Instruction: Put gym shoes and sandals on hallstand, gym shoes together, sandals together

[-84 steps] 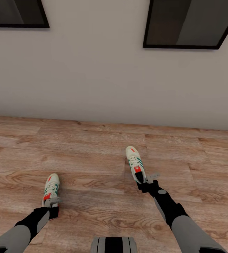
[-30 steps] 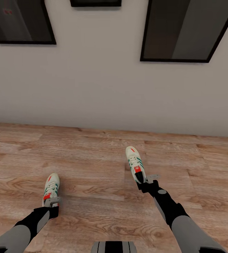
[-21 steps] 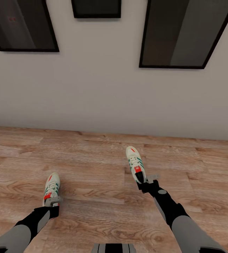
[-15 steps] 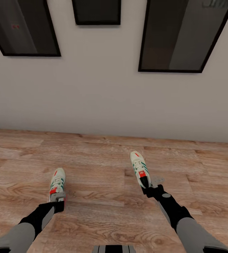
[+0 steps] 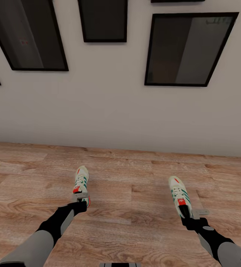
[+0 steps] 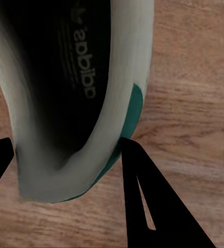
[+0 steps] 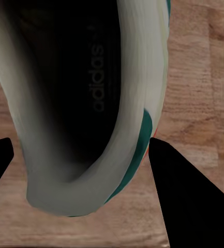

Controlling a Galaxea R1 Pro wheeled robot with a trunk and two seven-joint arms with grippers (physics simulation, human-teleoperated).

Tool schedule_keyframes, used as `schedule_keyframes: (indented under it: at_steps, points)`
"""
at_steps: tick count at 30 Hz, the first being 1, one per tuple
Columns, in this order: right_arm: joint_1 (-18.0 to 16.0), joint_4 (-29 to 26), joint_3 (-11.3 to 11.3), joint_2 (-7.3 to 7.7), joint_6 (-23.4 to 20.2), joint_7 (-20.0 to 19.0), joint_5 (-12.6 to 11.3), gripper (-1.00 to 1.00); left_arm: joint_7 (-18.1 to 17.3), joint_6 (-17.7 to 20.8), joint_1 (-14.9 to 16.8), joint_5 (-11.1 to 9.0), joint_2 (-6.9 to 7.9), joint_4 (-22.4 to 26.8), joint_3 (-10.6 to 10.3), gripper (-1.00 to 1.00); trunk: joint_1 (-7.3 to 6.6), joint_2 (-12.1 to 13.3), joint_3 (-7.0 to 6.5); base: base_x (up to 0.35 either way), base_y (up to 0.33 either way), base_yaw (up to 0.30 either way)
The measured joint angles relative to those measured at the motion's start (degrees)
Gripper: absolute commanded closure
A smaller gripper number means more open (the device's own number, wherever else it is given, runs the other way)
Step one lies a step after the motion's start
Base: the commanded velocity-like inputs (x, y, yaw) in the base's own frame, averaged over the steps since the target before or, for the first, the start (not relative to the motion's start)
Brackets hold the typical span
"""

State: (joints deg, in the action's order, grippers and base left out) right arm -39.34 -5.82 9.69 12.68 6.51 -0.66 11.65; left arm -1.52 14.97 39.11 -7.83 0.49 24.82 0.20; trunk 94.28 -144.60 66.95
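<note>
I have the left pincer (image 5: 80, 199) clamped on the heel of one gym shoe (image 5: 81, 180), and the right pincer (image 5: 190, 216) clamped on the heel of the other gym shoe (image 5: 179, 195). Both shoes point their toes toward the far wall (image 5: 109, 107), well apart from each other, over the corridor floor (image 5: 131, 222). In my left wrist view a finger (image 6: 153, 201) presses the shoe's green-trimmed heel (image 6: 80, 170). Dark framed panels (image 5: 185, 50) hang on that wall.

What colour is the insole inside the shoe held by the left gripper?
Black, with pale lettering, inside the left gym shoe; clearest in the left wrist view.
</note>
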Motion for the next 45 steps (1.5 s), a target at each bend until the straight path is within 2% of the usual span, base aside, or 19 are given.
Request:
schedule_keyframes:
  at_steps: [4, 11, 23, 29, 33, 40, 45]
  points:
    - [0.03, 1.57, 0.48, 0.15, 1.34, 0.38, -1.00, 1.00, -1.60, -0.02, 0.00, 0.05, -0.40, 0.16, -1.04, 1.00, -0.10, 0.05, -0.89, 0.000, 0.000, 0.000]
    - [0.04, 2.19, 0.73, 0.00, 3.06, 0.54, -1.41, 1.00, -2.29, -0.07, 0.00, 0.08, -0.53, 0.18, -2.19, 1.00, -0.28, 0.15, -2.44, 0.000, 0.000, 0.000]
    - [0.05, 2.29, 0.78, -0.10, 3.40, 0.51, -1.49, 1.00, -2.42, -0.11, 0.00, 0.08, -0.54, 0.15, -2.95, 1.00, -0.59, 0.31, -5.10, 0.000, 0.000, 0.000]
    - [0.05, 2.29, 0.78, -0.10, 3.41, 0.50, -1.49, 1.00, -2.40, -0.15, 0.00, 0.07, -0.51, 0.05, -5.31, 1.00, -0.75, 0.39, -6.43, 0.000, 0.000, 0.000]
    - [0.05, 2.31, 0.77, -0.11, 3.42, 0.49, -1.49, 1.00, -2.41, -0.18, 0.00, 0.09, -0.50, -0.07, -6.52, 1.00, -0.75, 0.39, -6.43, 0.000, 0.000, 0.000]
    - [0.06, 2.31, 0.77, -0.11, 3.42, 0.48, -1.49, 1.00, -2.43, -0.28, 0.00, 0.10, -0.49, -0.04, -6.97, 1.00, -0.75, 0.39, -6.43, 0.000, 0.000, 0.000]
    - [0.05, 2.30, 0.79, -0.11, 3.42, 0.48, -1.49, 1.00, -2.43, -0.23, 0.00, 0.10, -0.49, -0.03, -6.97, 1.00, -0.88, 0.45, -7.53, 0.000, 0.000, 0.000]
